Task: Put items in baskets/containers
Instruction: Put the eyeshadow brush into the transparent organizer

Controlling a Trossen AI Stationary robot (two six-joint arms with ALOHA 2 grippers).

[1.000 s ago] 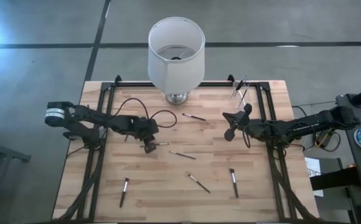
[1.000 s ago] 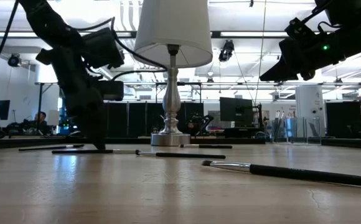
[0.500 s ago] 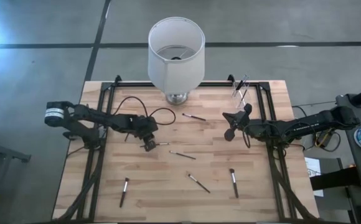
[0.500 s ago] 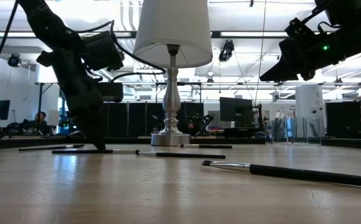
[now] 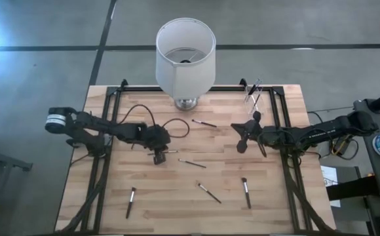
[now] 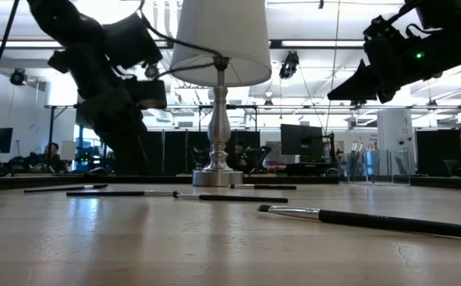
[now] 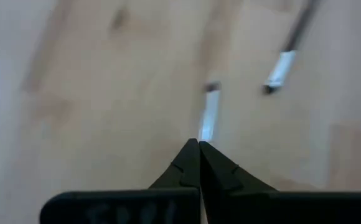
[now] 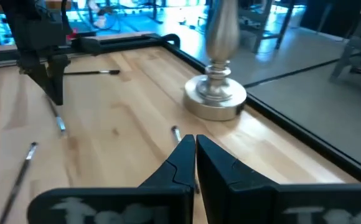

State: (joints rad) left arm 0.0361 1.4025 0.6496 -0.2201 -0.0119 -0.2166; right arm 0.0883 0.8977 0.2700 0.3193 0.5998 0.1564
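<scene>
Several thin dark-handled brushes lie flat on the wooden table, among them one (image 5: 204, 123) near the lamp, one (image 5: 191, 163) at mid-table and three (image 5: 209, 193) toward the near edge. My left gripper (image 5: 158, 157) is shut, pointing steeply down over another brush (image 5: 171, 151). That brush's silvery ferrule (image 7: 208, 118) shows just past the fingertips. The clear cup (image 5: 253, 94) stands at the far right with brushes leaning in it. My right gripper (image 5: 240, 134) hangs shut above the table, right of centre, with nothing between its fingers. My left gripper's shut fingertips (image 8: 56, 99) hover a little above the brush's handle, just behind the ferrule (image 8: 61, 124), coming from above on a slant. The brush (image 6: 119, 193) still looks flat on the table. The fingertips neither touch nor hold it.
A lamp with a big white shade (image 5: 185, 56) stands on a metal base (image 8: 215, 96) at the far middle. Black frame rails (image 5: 278, 131) run along the table's sides. A cable loop (image 5: 177, 126) lies by the left arm. Bare wood lies between the brushes.
My left gripper has risen off the table and moved a little toward the right edge, staying shut. The brush under it lies where it lay. My right gripper has turned a little in place.
</scene>
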